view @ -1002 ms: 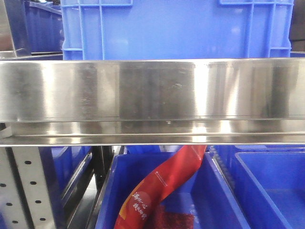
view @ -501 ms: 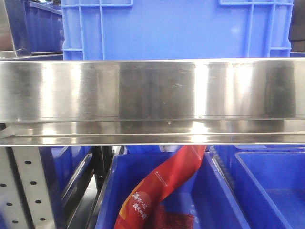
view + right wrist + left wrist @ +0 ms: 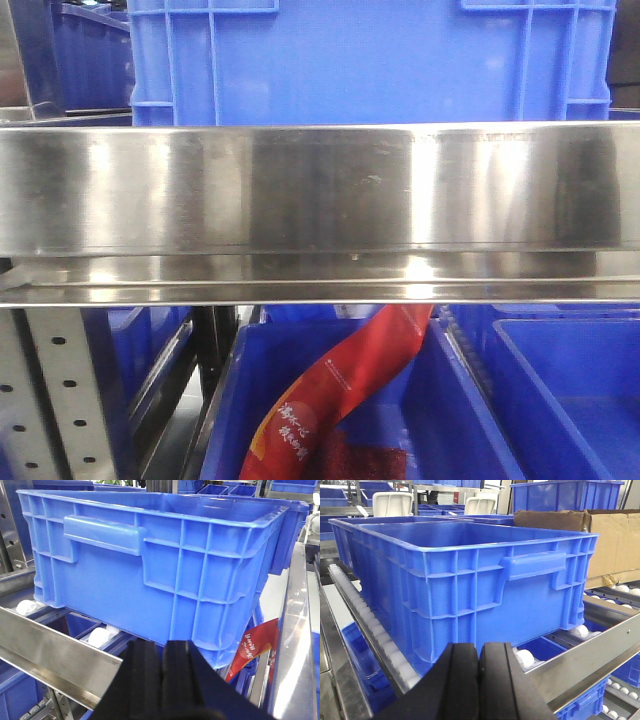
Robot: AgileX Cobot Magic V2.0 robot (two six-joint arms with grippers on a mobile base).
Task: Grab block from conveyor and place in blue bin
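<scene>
A big blue bin [image 3: 370,60] stands on white rollers behind a steel rail [image 3: 320,190]. It fills the left wrist view [image 3: 470,570] and the right wrist view [image 3: 160,560]. My left gripper [image 3: 479,652] is shut and empty, low in front of the bin's side. My right gripper [image 3: 164,652] is shut and empty, low in front of the bin's side. The block is out of view.
Lower blue bins [image 3: 340,420] sit under the rail, one holding a red packet [image 3: 340,390], also seen in the right wrist view [image 3: 255,647]. A cardboard box [image 3: 615,535] stands right of the bin. A perforated steel post [image 3: 60,390] is at lower left.
</scene>
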